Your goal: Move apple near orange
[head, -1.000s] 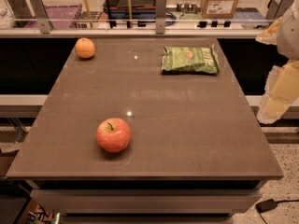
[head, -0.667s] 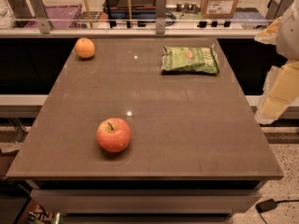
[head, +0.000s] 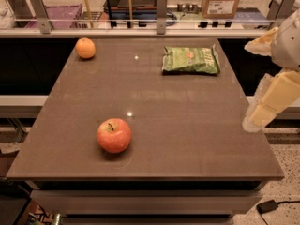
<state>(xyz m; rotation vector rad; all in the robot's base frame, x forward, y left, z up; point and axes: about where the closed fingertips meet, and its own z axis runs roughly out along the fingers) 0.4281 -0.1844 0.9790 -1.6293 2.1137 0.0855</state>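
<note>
The red apple (head: 114,135) with a yellowish blush and a short dark stem sits on the brown table (head: 187,125) near the front left. The small orange (head: 85,48) sits at the far left corner of the table, well apart from the apple. My gripper (head: 247,83) hangs off the table's right edge, far from both fruits. Its two cream fingers (head: 271,102) are spread apart and hold nothing.
A green chip bag (head: 191,60) lies flat at the far right of the table. A glass rail with metal posts (head: 161,13) runs behind the far edge, with boxes and shelves beyond. A dark gap and floor lie to the right.
</note>
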